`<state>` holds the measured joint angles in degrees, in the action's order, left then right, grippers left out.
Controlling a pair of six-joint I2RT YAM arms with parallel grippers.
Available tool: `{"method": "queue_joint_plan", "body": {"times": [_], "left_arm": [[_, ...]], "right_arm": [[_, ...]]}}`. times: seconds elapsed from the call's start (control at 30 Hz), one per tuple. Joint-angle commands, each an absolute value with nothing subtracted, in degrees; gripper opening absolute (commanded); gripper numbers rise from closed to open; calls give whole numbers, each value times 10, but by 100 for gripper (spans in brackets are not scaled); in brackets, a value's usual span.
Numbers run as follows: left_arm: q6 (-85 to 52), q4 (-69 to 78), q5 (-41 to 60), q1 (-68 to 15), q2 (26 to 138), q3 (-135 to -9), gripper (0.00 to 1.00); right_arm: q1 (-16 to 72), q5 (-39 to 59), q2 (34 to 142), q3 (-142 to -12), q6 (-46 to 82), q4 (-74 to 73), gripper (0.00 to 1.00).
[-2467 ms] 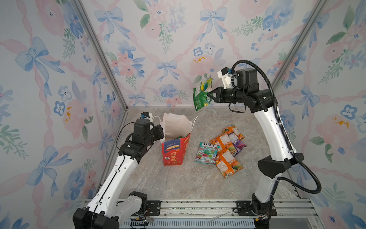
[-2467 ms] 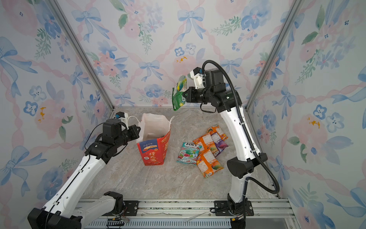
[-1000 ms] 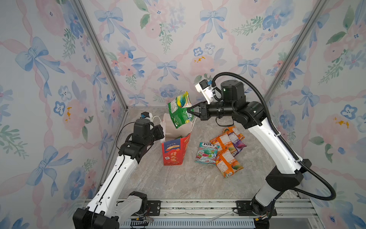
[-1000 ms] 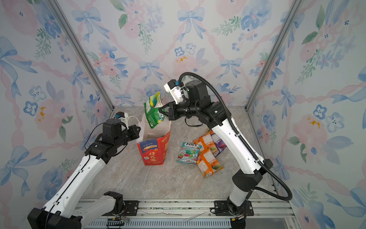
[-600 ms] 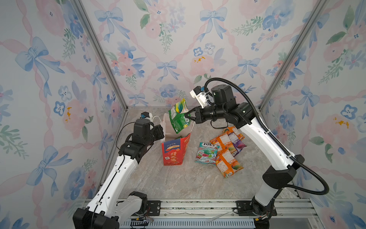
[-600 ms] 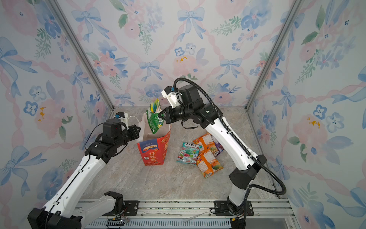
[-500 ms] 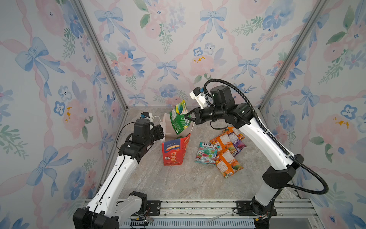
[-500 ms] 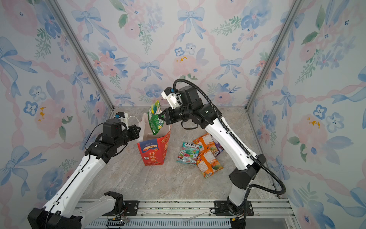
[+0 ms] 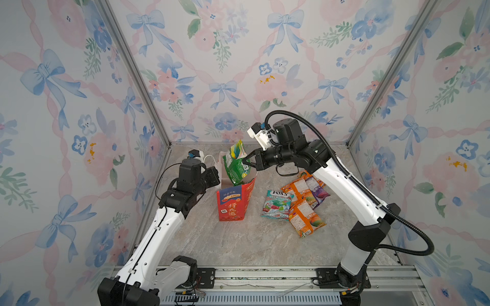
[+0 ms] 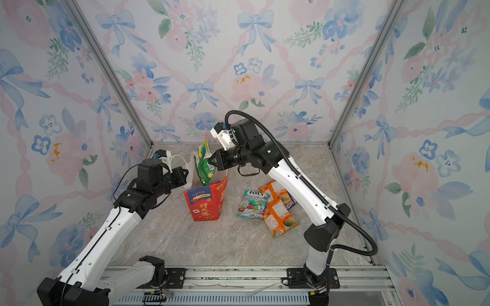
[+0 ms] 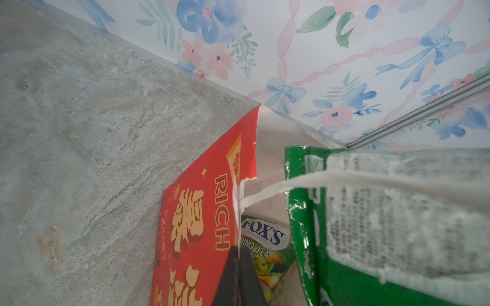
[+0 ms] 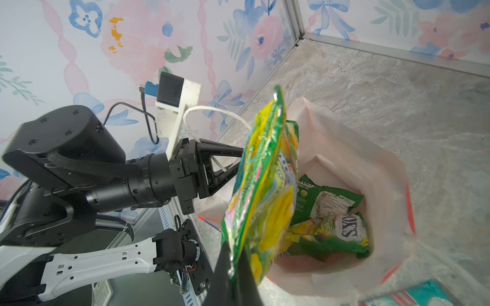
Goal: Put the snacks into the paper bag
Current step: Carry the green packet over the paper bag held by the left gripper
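The right end effector (image 9: pixel 248 162), clamped on a glossy green-and-yellow snack packet (image 9: pixel 234 165), holds it upright at the mouth of the white-lined red paper bag (image 9: pixel 233 204) just below; the left end effector (image 11: pixel 239 261) pinches the bag's rim.

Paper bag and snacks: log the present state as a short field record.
paper bag: upright, mouth open
left tool: shut on the bag's rim
right tool: shut on green packet, which hangs at the bag's mouth, not released
inside bag: at least two green FOX'S packets
on table: teal packet, orange packets, purple packet, beside the bag
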<state>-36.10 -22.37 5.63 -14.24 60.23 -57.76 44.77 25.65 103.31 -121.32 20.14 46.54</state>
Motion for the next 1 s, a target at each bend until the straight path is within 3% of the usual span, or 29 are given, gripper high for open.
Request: {"method": "queue_joint_plan", "body": {"times": [0.0,0.97], "left_arm": [[-364,-235,64,-147,608,-587,0],[-360,-236,64,-149,610,-586,0]], "right_arm": [[459,243,1049,-1228,202,473,0],[481,228,1159,-1387,157,626,0]]}}
